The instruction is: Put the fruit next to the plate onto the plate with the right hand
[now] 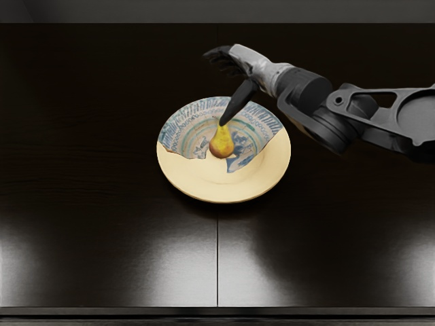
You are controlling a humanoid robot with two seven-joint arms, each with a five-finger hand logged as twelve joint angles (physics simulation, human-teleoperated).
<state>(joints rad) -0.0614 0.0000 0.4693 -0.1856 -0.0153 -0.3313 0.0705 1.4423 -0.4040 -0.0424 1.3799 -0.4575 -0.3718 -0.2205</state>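
Pear (221, 144) stands upright near the middle of the plate (204, 188), right where the patterned far half meets the plain cream near half, and the plate rests on the dark table (102, 238). I see my right hand (238, 68) hanging over the plate's far rim with its fingers apart and clasping nothing. One dark finger (236, 102) slants down until its tip meets the pear's top.

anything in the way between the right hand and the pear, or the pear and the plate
Nothing visible: the pear lies on the plate, the right hand just above it, one finger at its top.
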